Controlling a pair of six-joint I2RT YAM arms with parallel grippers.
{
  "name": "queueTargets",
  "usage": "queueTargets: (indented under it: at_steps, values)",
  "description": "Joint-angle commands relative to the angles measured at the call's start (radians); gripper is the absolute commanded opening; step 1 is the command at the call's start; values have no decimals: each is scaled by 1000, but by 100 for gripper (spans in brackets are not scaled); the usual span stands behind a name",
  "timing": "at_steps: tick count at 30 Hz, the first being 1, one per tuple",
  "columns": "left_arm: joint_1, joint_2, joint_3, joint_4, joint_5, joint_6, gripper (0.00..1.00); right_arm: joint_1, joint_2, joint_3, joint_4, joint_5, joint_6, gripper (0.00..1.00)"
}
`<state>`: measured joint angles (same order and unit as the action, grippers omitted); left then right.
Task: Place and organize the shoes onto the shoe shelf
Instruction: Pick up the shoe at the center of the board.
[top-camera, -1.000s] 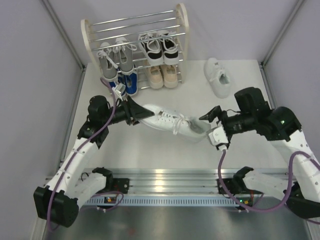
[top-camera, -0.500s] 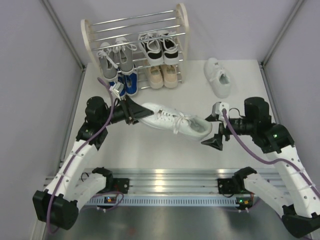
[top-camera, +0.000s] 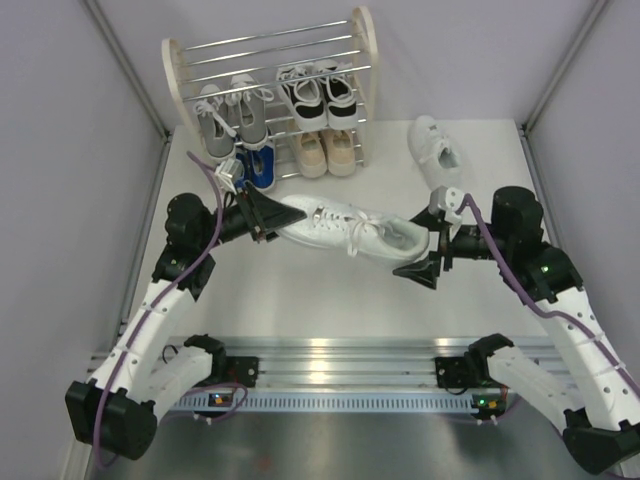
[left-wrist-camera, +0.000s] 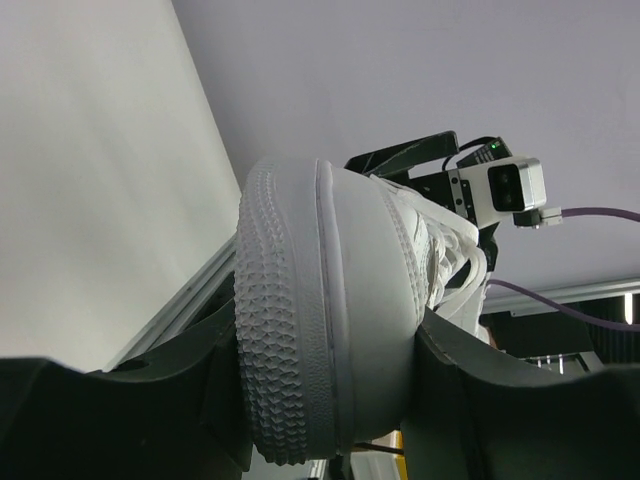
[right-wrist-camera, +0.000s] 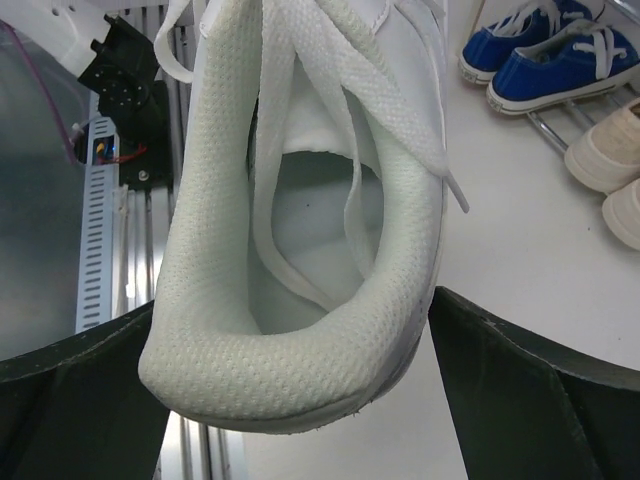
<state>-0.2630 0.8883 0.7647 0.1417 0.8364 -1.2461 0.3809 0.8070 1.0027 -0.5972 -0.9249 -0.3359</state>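
Note:
My left gripper (top-camera: 268, 217) is shut on the toe of an all-white sneaker (top-camera: 340, 228) and holds it level above the table; in the left wrist view the jaws (left-wrist-camera: 330, 390) pinch its toe (left-wrist-camera: 330, 290) from both sides. My right gripper (top-camera: 426, 245) is open, its fingers straddling the sneaker's heel (right-wrist-camera: 230, 370) with a gap on each side. The second white sneaker (top-camera: 437, 150) lies on the table at the back right. The shoe shelf (top-camera: 365, 60) holds the grey pair (top-camera: 232, 115), black-and-white pair (top-camera: 320, 92), blue pair (top-camera: 257, 167) and beige pair (top-camera: 325, 152).
The shelf's top rods (top-camera: 270, 45) carry nothing. Grey walls close in the table on the left and right. A metal rail (top-camera: 330, 360) with both arm bases runs along the near edge. The blue pair (right-wrist-camera: 540, 55) and beige pair (right-wrist-camera: 615, 170) show in the right wrist view.
My right wrist turned and its gripper opened wider at the sneaker's heel. My left gripper raised the sneaker slightly.

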Motion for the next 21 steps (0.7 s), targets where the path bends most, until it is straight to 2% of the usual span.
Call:
queueTargets:
  at_steps: [1, 8, 21]
  values:
    - [4, -9, 19, 262, -37, -153, 0, -8, 4, 42, 102, -66, 5, 99]
    - [4, -2, 24, 288, -63, -194, 0, -8, 40, 68, 201, -61, 44, 99]
    - [4, 1, -4, 343, -77, -262, 0, 18, 104, 102, 257, -5, 17, 99]
